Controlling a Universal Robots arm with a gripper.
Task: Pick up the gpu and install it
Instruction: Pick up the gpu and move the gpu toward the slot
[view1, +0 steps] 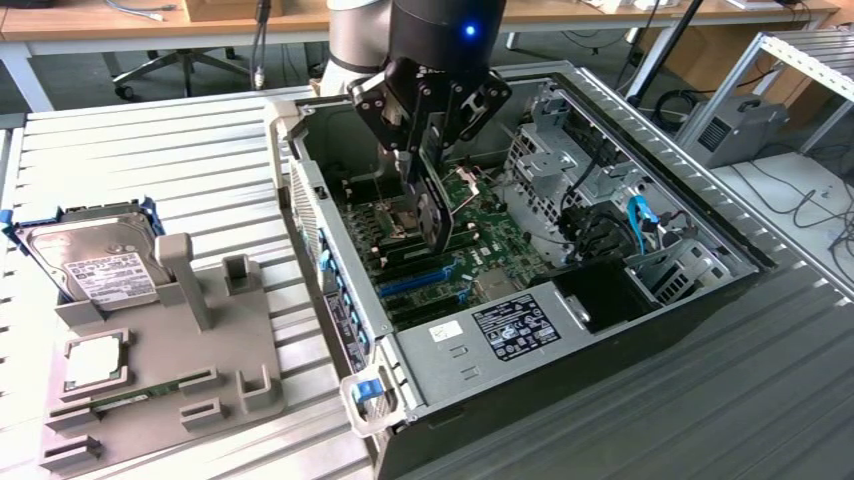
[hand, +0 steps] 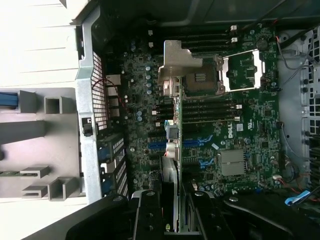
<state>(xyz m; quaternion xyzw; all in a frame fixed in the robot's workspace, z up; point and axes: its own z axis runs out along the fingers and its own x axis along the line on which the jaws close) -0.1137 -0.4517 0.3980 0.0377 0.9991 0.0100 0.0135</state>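
The ribbed, pale metal tabletop (view1: 160, 150) carried two things. An open computer case (view1: 534, 420) lay on its side toward the exterior view's right, and a grey plastic parts holder (view1: 160, 425) sat close beside it on the left.

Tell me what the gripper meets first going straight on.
The gripper points down into the open case, and the gpu it holds leads. That card would likely touch the motherboard first, near the blue slots; the depth is unclear.
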